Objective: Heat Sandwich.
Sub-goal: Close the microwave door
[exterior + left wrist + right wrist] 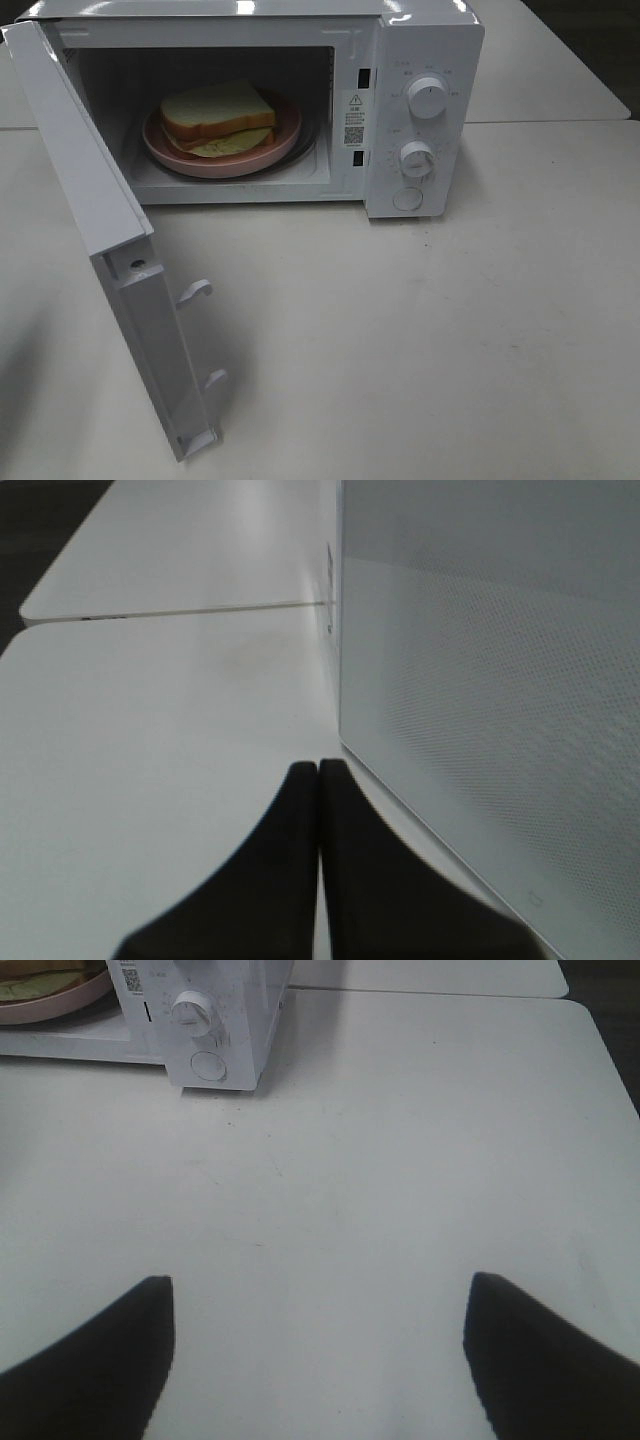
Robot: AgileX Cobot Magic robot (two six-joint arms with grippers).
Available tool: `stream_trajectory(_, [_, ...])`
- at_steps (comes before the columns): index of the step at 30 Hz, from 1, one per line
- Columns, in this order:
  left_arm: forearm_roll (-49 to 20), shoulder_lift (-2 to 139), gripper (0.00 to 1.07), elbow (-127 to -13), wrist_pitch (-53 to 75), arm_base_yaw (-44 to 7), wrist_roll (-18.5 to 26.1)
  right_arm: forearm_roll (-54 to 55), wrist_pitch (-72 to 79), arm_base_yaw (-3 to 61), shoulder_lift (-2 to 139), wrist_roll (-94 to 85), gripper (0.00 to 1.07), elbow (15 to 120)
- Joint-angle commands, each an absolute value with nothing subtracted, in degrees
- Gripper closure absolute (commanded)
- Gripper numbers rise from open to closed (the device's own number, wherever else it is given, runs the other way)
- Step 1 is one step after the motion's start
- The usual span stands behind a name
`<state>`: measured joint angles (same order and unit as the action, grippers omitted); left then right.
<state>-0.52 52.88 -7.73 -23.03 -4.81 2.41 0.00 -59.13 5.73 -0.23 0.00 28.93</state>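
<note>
1. Our left pincer [318, 780] has its two fingers pressed flat together and holds nothing. It sits low over the table [150, 730], with the outer face of the open door [480, 680] close alongside it.
2. Our right pincer [320, 1282] is spread wide and is empty. The microwave [225, 1020] stands well ahead of it, off toward the other arm, with bare table between.
3. The sandwich [218, 117] lies on the pink plate [290, 140] inside the oven cavity. It is far ahead of both pincers, and the swung-out door lies between it and the left pincer. We judge that loading is done and that shutting the door comes next.
4. A push from the closed left fingertips could skid along the door's smooth panel, so that the door only half swings.
5. If we push too softly, the latch hooks [197, 290] may not catch and the door could bounce back. If we push too hard, the light oven could slide across the table, away from where the right pincer expects it.
6. The upper knob [428, 98] and lower knob [416, 158] sit close together, so wide right jaws could land on the wrong one or clip both.
</note>
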Motion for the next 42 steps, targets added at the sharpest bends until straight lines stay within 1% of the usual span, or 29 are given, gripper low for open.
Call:
stream_trajectory(1, [0.0,56.6,1.06,-7.7,-27.6,-7.0,2.3,0.0,-59.1,5.3,-1.8,0.0,0.31,28.9])
stream_trajectory(2, [0.0,58.7,1.06,-7.7,-29.2,-8.1,1.9,0.0,-59.1,5.3,-1.8,0.0,0.31,28.9])
stream_trajectory(5, [0.0,60.4,1.06,-7.7,-30.7,-8.9,1.5,0.0,-59.1,5.3,-1.8,0.0,0.31,28.9])
stream_trajectory(6, [0.0,62.1,1.06,-7.7,-31.8,-9.8,0.3,0.0,-59.1,5.3,-1.8,0.0,0.31,28.9])
stream_trajectory(8, [0.0,62.6,1.06,-7.7,-32.1,-10.2,0.0,0.0,-59.1,5.3,-1.8,0.0,0.31,28.9])
stream_trajectory(12, [2.2,64.5,1.06,-8.1,-32.8,-12.0,-1.7,0.0,-59.1,5.3,-1.8,0.0,0.31,28.9])
stream_trajectory(15, [6.6,65.9,1.06,-9.4,-33.4,-13.0,-4.4,0.0,-59.1,5.3,-1.8,0.0,0.31,28.9])
stream_trajectory(16, [6.6,65.9,1.06,-9.4,-33.4,-13.0,-4.4,0.0,-59.1,5.3,-1.8,0.0,0.31,28.9])
stream_trajectory(19, [9.9,68.7,1.06,-9.6,-36.2,-13.0,-7.2,0.0,-59.1,5.3,-1.8,0.0,0.31,28.9])
stream_trajectory(21, [10.8,69.4,1.06,-9.6,-37.1,-13.0,-7.8,0.0,-59.1,5.3,-1.8,0.0,0.31,28.9])
stream_trajectory(23, [13.4,71.4,1.06,-9.7,-39.8,-13.0,-10.1,0.0,-59.1,5.3,-1.8,0.0,0.31,28.9])
stream_trajectory(24, [14.3,72.0,1.06,-9.7,-40.7,-13.0,-10.5,0.0,-59.1,5.3,-1.8,0.0,0.31,28.9])
stream_trajectory(27, [15.4,73.3,1.06,-9.7,-42.5,-13.0,-11.7,0.0,-59.1,5.3,-1.8,0.0,0.31,28.9])
stream_trajectory(28, [16.3,74.8,1.06,-10.4,-43.2,-13.0,-12.9,0.0,-59.1,5.3,-1.8,0.0,0.31,28.9])
stream_trajectory(30, [17.0,75.3,1.06,-10.7,-43.5,-13.0,-13.3,0.0,-59.1,5.3,-1.8,0.0,0.31,28.9])
stream_trajectory(32, [20.7,77.1,1.06,-12.2,-44.5,-13.3,-15.2,0.0,-59.1,5.3,-1.8,0.0,0.31,28.9])
stream_trajectory(33, [21.0,77.8,1.06,-12.6,-44.7,-13.6,-15.7,0.0,-59.1,5.3,-1.8,0.0,0.31,28.9])
stream_trajectory(39, [20.7,80.4,1.06,-14.0,-44.9,-16.6,-15.5,0.0,-59.1,5.3,-1.8,0.0,0.31,28.9])
stream_trajectory(42, [18.4,82.3,1.06,-15.5,-45.1,-18.6,-14.8,0.0,-59.1,5.3,-1.8,0.0,0.31,28.9])
